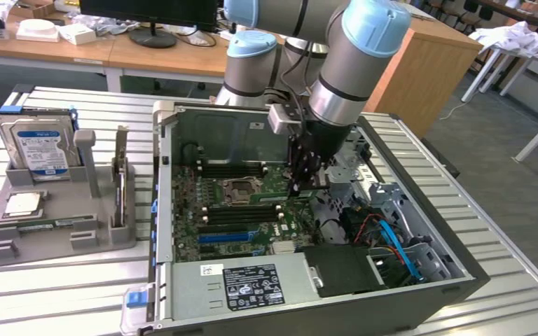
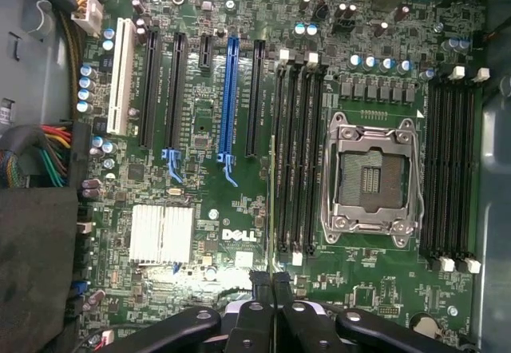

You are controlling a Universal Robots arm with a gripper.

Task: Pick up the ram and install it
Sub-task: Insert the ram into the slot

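Hanging above the motherboard (image 1: pixel 204 210), gripper (image 2: pixel 272 283) closed almost fully on the ram (image 2: pixel 272 209), stick held edge-on, positioned at 3 o'clock of the processor socket (image 1: pixel 241 187) in the exterior view.

Reaches steeply down with arm (image 1: pixel 363 63) — wrist near vertical. Folds grey links with pale-blue joint caps overhead. Points gripper (image 1: pixel 299 183) straight down. Pinches ram (image 2: pixel 272 209) edge-on between fingers (image 2: pixel 257 283) — tips drawn nearly together. Spreads black finger linkages out to both sides behind tips.
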